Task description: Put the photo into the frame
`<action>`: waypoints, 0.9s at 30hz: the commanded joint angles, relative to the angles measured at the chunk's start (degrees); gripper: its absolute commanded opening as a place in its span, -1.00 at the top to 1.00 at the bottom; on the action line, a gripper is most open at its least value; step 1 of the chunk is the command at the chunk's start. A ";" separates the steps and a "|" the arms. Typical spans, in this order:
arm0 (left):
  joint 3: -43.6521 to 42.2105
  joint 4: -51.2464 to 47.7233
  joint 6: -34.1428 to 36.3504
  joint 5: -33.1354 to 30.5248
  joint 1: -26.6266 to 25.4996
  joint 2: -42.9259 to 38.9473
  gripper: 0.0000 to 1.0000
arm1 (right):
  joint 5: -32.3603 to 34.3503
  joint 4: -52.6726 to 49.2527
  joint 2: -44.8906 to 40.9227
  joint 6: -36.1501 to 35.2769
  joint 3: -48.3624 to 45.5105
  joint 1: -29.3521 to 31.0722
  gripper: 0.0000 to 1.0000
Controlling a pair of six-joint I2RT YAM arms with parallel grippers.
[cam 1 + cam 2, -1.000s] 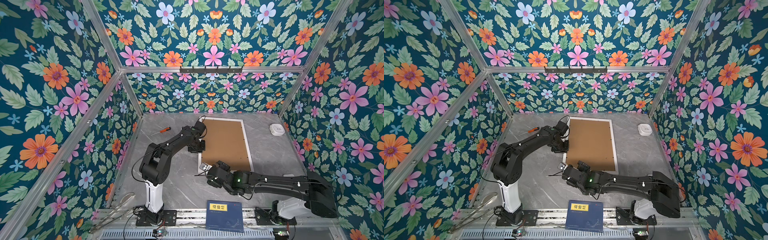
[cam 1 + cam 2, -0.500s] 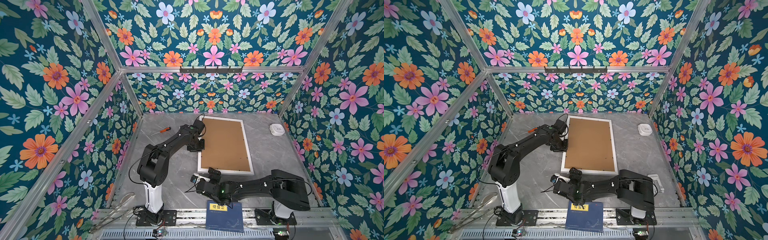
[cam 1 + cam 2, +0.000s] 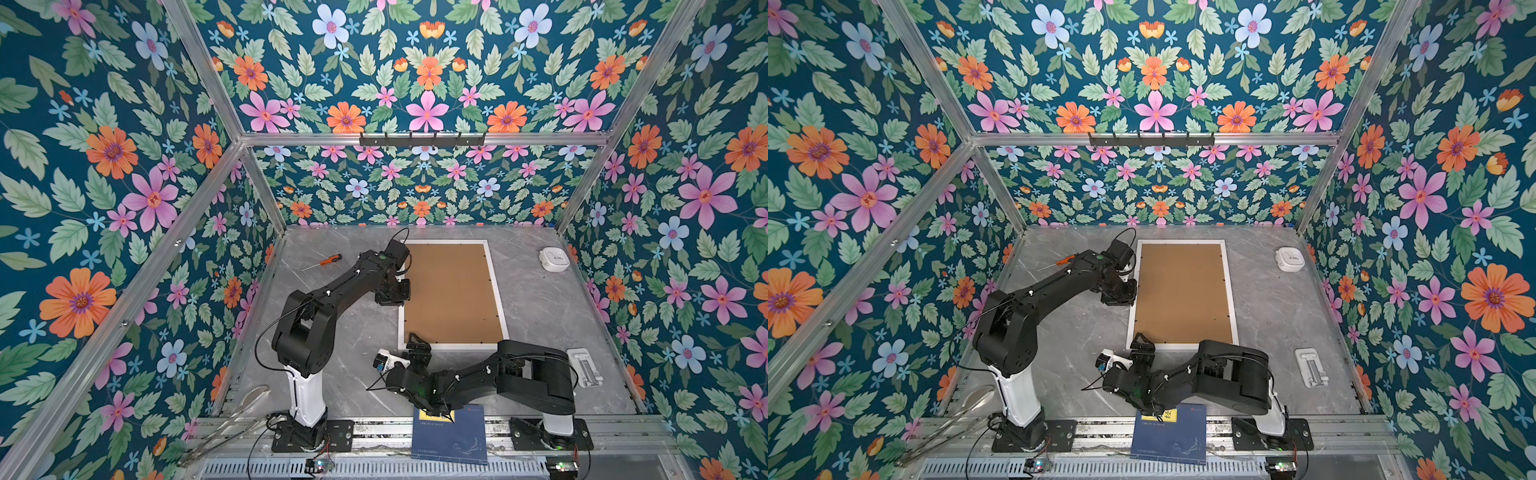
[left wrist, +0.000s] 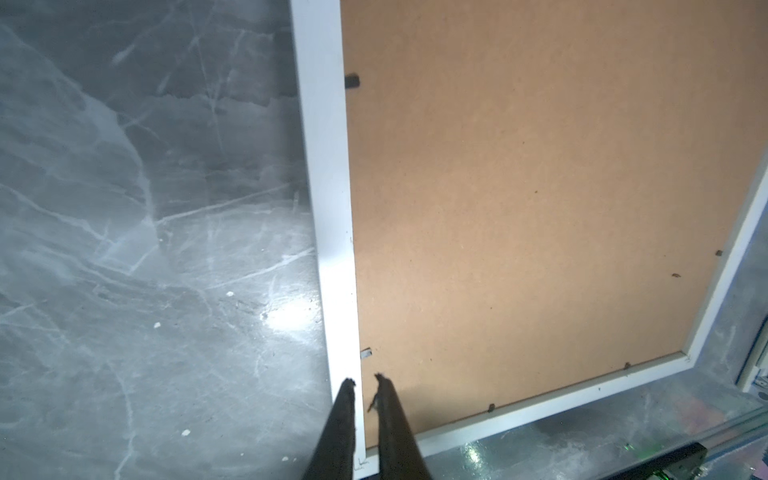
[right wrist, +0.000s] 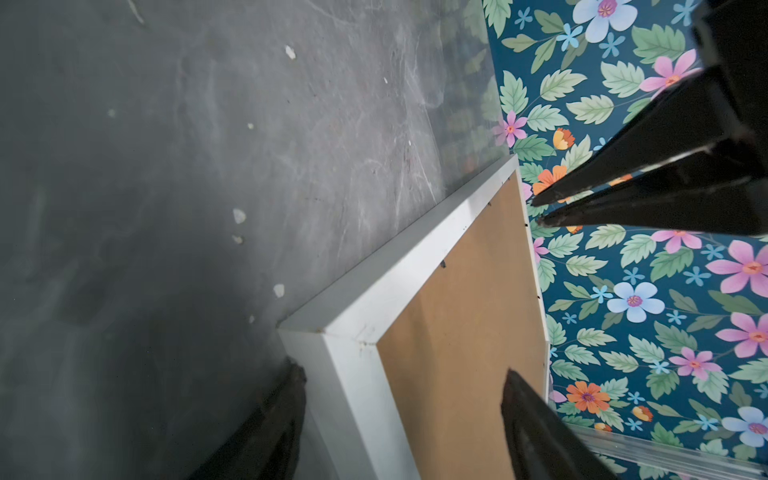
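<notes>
While my left gripper (image 4: 365, 380) hangs nearly closed over the frame (image 4: 328, 166), left rail, my right gripper (image 5: 401, 370) straddles its near-left corner, fingers spread wide; roomy table (image 3: 540, 307) rightward.

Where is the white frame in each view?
Both top views: the frame lies below centre, back up.
Left wrist: the frame shows one rail and a corner, beside grey table.
Right wrist: the frame shows one corner, close up.
Shared landmark: the brown backing board inside it.

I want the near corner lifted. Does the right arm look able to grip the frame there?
Likely yes: the right arm has open jaws straddling the frame corner, one outside it, one over the backing board.
</notes>
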 commanded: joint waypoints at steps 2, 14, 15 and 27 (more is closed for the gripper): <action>-0.35 -0.43 0.46 0.30 0.08 -0.23 0.71 | 1.07 3.09 0.12 -1.24 -0.67 -0.12 -0.48; -9.06 6.59 0.63 -1.34 0.00 -2.32 0.28 | -5.38 -14.72 -13.74 13.73 -5.23 -0.61 -0.53; -9.29 6.95 0.63 -1.04 -0.01 -2.06 0.26 | -5.79 -15.80 -14.32 15.06 -5.62 -0.92 -0.54; -9.99 8.18 0.92 -0.57 -1.01 0.11 0.28 | -12.23 -25.23 -24.17 29.10 -7.87 -6.05 -0.63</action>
